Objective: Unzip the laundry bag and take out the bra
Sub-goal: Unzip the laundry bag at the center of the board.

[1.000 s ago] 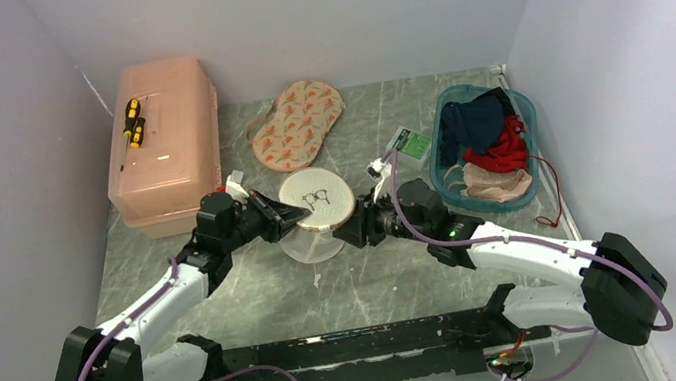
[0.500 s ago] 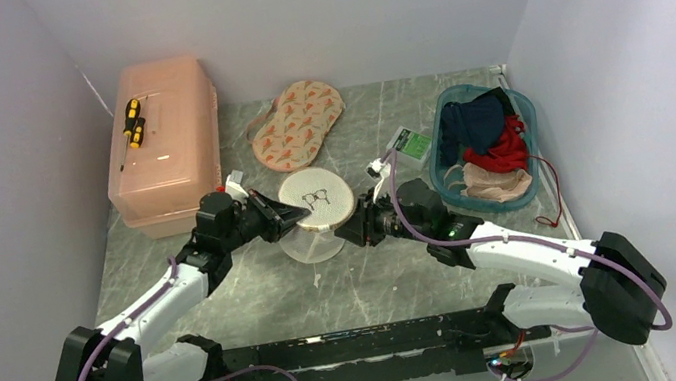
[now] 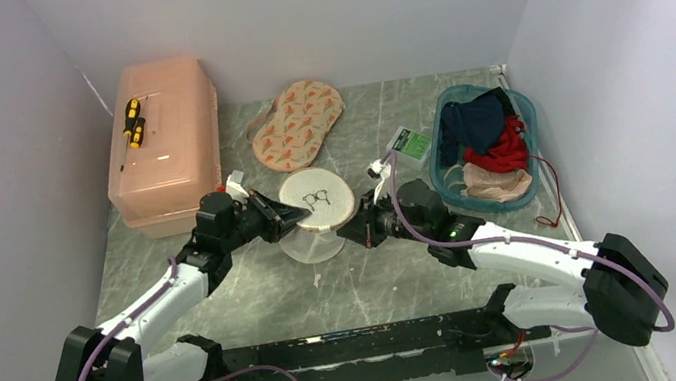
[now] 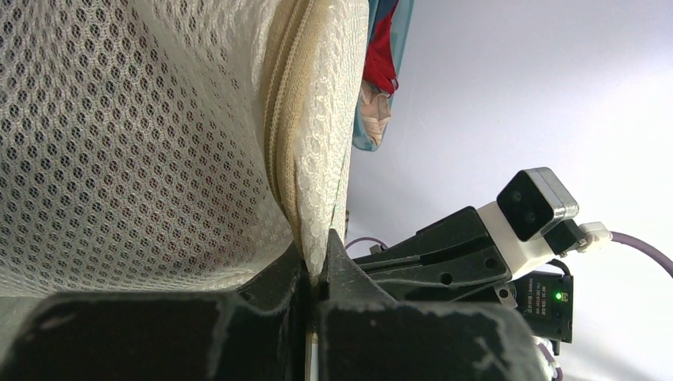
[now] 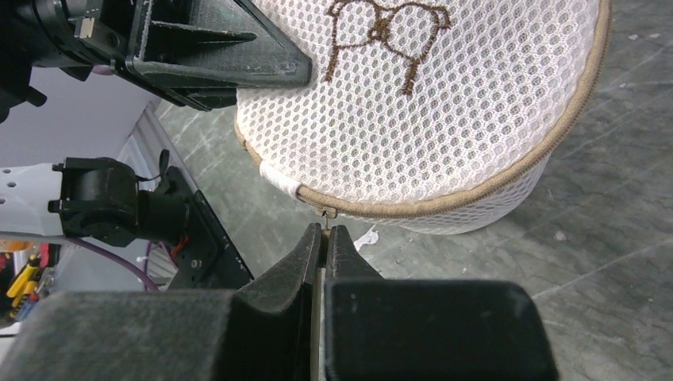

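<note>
While left pincer [image 4: 317, 268] pinches bag [image 4: 143, 143] rim taut, right pincer [image 5: 325, 238], clamped on zip pull [image 5: 326, 213], should drag along rim curve, not outward, lest bag tip on counter [image 5: 603, 238].

Top cam: high behind me, looking down over the tabletop [image 3: 398, 278]. Wrist cams: close in, facing each other across the laundry bag [image 3: 316, 204], which all three share.

laundry bag [image 4: 143, 135] cut off at frame edges, contents hidden behind mesh
</note>
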You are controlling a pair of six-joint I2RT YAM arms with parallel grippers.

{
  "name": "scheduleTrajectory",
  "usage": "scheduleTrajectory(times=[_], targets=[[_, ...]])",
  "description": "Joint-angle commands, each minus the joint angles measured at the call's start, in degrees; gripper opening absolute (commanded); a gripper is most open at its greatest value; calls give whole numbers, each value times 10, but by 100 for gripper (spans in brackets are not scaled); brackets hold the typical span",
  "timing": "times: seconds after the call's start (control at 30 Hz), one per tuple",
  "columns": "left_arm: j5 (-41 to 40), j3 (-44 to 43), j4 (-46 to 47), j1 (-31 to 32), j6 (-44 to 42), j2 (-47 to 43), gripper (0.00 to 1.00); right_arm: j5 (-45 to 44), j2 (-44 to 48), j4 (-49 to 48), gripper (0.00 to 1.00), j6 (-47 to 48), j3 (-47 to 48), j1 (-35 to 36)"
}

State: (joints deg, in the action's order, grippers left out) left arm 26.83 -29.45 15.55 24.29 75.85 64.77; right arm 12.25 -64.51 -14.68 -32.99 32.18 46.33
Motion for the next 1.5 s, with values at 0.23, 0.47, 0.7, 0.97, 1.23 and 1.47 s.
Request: scheduleTrajectory(times=[0.23,0.47,0.7,0.97,1.23,1.47], targets=[[35,-26,8,-2,-31,6,3,-95,47,74,0,40,-4,0],[84,-47,21,-2,-54,40,3,-196,45,129,0,20,-2,-16],[121,-138,-49,-2,-184,125,3,-216,147,164,0,89,-25,4],[197,-269,7,-1,-193,257,7,-252,218,216,0,75,-34,72],[142,-227,60,3,-158,283,75,-297,218,155,0,5,-103,96],[-33,-145,-84,28,-125,112,95,-330,212,125,0,-5,-110,96]])
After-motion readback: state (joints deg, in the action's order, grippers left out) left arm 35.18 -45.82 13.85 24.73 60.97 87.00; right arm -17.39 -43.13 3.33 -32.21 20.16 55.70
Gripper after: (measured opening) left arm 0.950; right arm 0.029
